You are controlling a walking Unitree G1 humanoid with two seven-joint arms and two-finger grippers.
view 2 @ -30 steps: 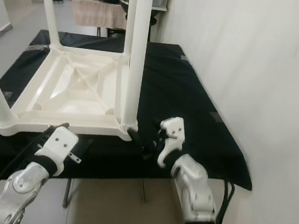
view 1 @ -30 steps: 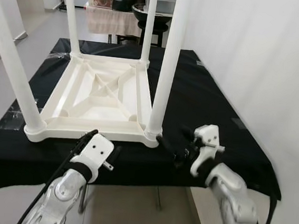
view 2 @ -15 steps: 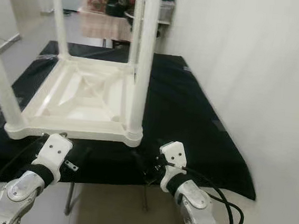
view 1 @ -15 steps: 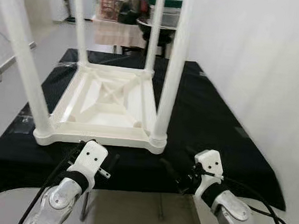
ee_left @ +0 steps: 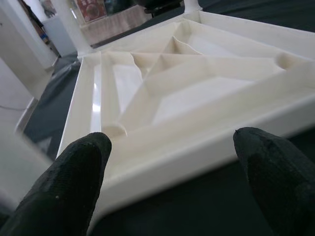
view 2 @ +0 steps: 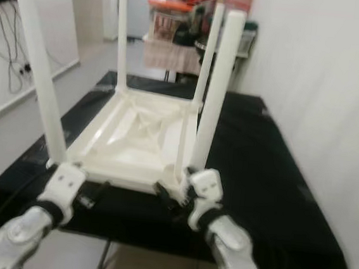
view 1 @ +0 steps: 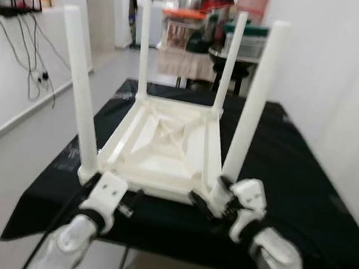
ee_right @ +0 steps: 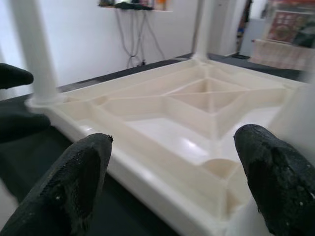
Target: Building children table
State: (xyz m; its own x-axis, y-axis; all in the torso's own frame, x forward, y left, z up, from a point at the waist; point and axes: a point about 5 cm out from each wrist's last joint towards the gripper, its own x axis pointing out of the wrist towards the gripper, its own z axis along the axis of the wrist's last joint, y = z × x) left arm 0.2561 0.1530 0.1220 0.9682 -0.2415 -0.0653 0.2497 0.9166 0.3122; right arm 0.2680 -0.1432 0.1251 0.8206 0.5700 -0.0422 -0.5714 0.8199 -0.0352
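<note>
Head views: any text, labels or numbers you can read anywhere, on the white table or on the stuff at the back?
No text can be read.
White table: no label, brand or number visible on its underside or legs.
Red-brown box on the far shelf: printed pattern, too blurred to read.
Red-brown picture seen from the right wrist: too blurred to read.

Upturned table [view 1: 166,143] on cloth [view 1: 302,184]; grippers at near edge.

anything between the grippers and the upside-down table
Nothing visible. The left gripper and right gripper are both open, at the near edge of the white table.
</note>
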